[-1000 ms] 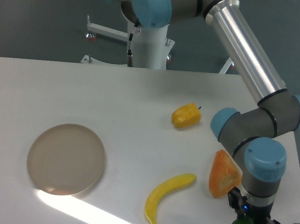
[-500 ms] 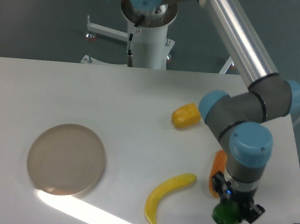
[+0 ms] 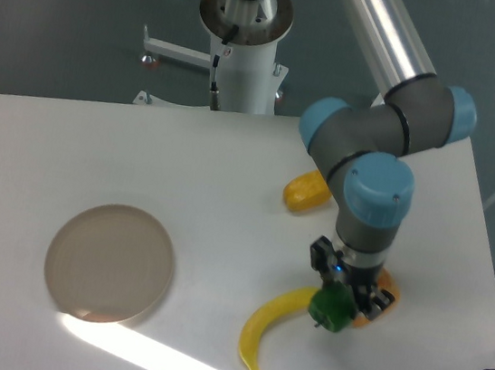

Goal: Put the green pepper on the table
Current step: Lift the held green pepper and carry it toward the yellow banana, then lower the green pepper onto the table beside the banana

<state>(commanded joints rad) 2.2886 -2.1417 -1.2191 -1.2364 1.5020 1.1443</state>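
Between the gripper's [image 3: 338, 299] fingers, the green pepper [image 3: 332, 308] is sitting clamped. Just left, the banana [image 3: 270, 327] is lying on the table [image 3: 231, 174].

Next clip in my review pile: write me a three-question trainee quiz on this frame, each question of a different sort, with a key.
1. True or false: the green pepper is lying free on the table, clear of the gripper.
2. Which item sits farthest left? A) banana B) round tan plate C) yellow pepper
3. Fill in: the orange item partly hidden behind the gripper lies to the ____ of the banana in the image.

Key
1. False: the gripper is shut on the pepper, which hangs by the banana's upper end.
2. B
3. right
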